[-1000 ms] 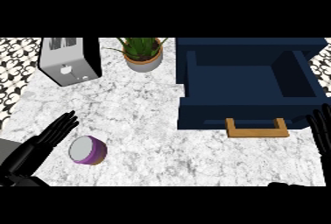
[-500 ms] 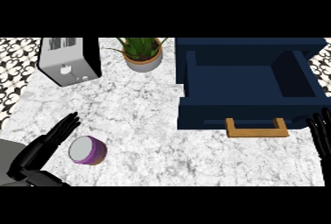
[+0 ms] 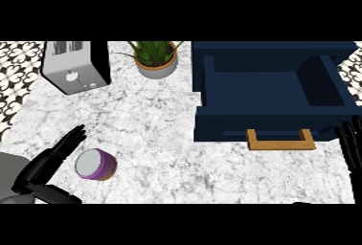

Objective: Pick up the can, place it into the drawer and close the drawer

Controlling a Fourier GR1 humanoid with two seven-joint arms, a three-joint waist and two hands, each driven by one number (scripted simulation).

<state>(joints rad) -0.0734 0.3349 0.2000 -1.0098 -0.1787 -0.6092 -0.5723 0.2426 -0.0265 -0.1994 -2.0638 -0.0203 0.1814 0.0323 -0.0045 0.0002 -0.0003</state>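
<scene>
Left hand [image 3: 51, 158], fingers straight, just beside the can [image 3: 96, 164]; right hand [image 3: 350, 143] open, resting at right edge. Risk: an off-centre closure may push the can away.

Marble counter [image 3: 159, 127] bears toaster [image 3: 74, 67] and potted plant [image 3: 155, 61], patterned tiles [image 3: 17, 72] alongside.

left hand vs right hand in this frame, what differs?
1. The left hand sits at lower left, close beside the can. The right hand is at the right edge, next to the drawer handle, far from the can.
2. The left hand slants up and to the right, with its forearm showing. The right hand points straight up, with only fingers showing.
Shared: both are black, fingers straight, holding nothing.
</scene>
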